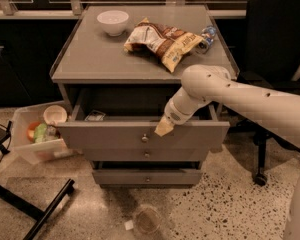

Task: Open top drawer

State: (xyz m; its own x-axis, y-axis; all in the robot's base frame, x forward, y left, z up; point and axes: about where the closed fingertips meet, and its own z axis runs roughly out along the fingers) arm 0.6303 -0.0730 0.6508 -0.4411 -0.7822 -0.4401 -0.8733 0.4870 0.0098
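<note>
The top drawer (105, 136) is the widest grey front, with a small round silver knob (145, 138) at its centre. It stands pulled out from the cabinet, and its dark inside shows behind the front. A small packet (95, 116) lies inside at the left. My gripper (163, 128) sits at the drawer front's top edge, just up and right of the knob, on the end of my white arm (230, 94) that reaches in from the right. The mid-width drawer (115, 155) is shut and the narrowest drawer (120, 176) below is slightly open.
On the cabinet top (90, 59) are a white bowl (113, 21), a chip bag (162, 41) and a small bottle (207, 35). A clear bin (25, 149) with food items stands on the floor at the left. A black chair (275, 44) is at the right, black stand legs (35, 204) at the lower left, and a clear cup (146, 219) on the floor in front.
</note>
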